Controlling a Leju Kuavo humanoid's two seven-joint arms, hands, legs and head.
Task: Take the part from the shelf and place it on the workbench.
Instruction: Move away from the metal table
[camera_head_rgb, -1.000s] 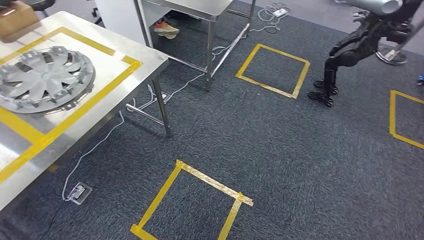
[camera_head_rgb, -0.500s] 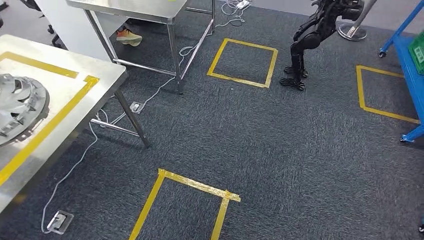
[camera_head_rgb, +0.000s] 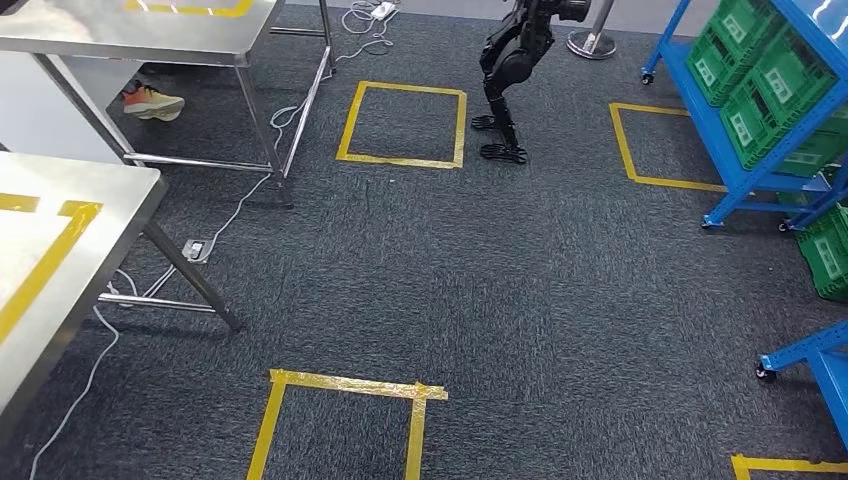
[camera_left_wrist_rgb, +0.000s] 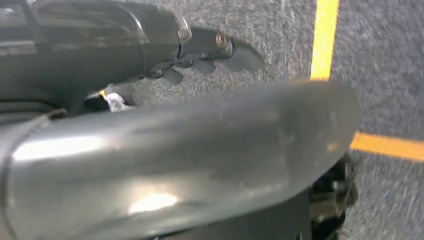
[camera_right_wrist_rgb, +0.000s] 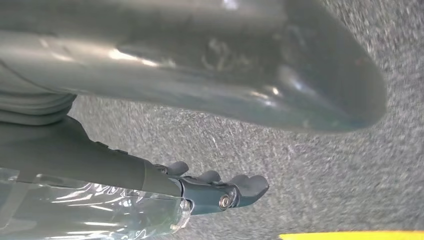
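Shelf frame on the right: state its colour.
Blue, shown best in the head view: the shelf frame holds green crates.

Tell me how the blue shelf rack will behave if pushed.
The blue shelf rack stands on casters, so it would likely roll unless they are locked, which I cannot tell. Stacked with green crates, it is probably heavy, and the carpet should slow it.

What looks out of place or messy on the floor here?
An orange shoe lies under the far steel table, and white cables trail loose across the carpet to a floor socket. A black legged robot stands beside a yellow tape square.
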